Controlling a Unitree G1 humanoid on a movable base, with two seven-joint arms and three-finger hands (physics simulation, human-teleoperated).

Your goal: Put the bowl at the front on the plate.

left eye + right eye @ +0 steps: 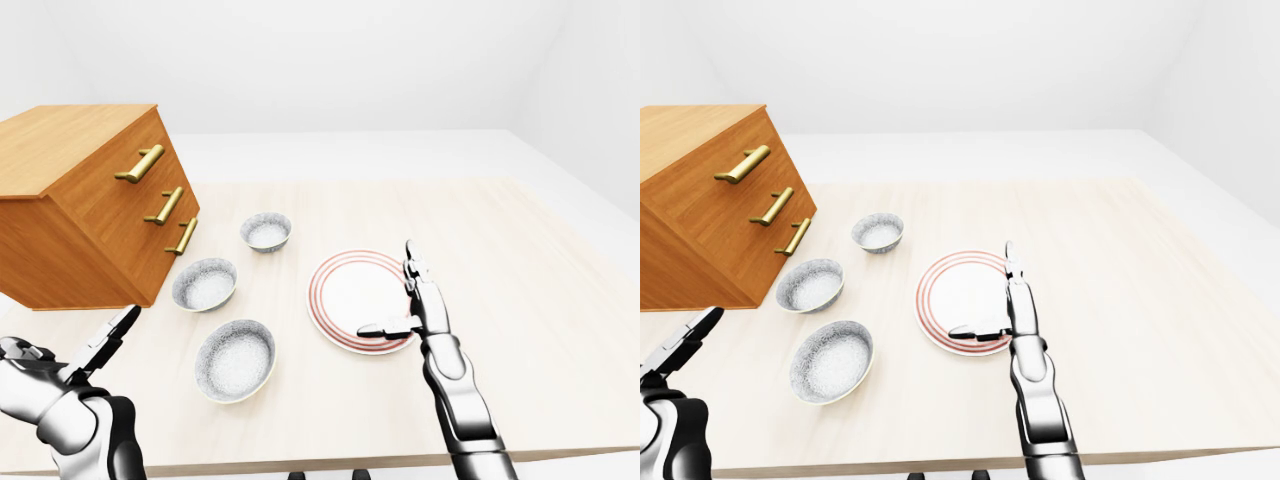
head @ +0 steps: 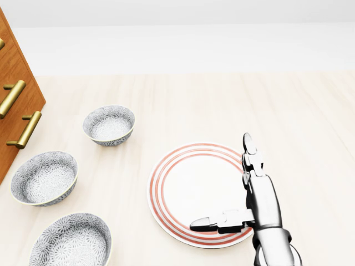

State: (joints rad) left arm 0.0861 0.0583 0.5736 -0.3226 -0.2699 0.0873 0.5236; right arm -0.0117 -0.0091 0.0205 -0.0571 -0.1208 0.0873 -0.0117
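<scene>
— Where was the bowl I had to move?

— The lowest bowl in the head view sat upright on the desk at the bottom left, cut off by the picture's edge. It was round and grey-white, with a fine speckled pattern inside and out and a pale rim. Two matching bowls stood above it in a slanting line, each apart from the next, beside a wooden drawer chest with brass handles.

— And the plate?

— The plate, white with red rings, lay to that bowl's right, near it but not touching.

— My hands?

— My right hand showed over the plate's right side, fingers straight and close together, thumb pointing left across the lower rim, gripping nothing. My left hand was at the left-eye view's lower left, fingers stretched out, well apart from the bowl.
</scene>
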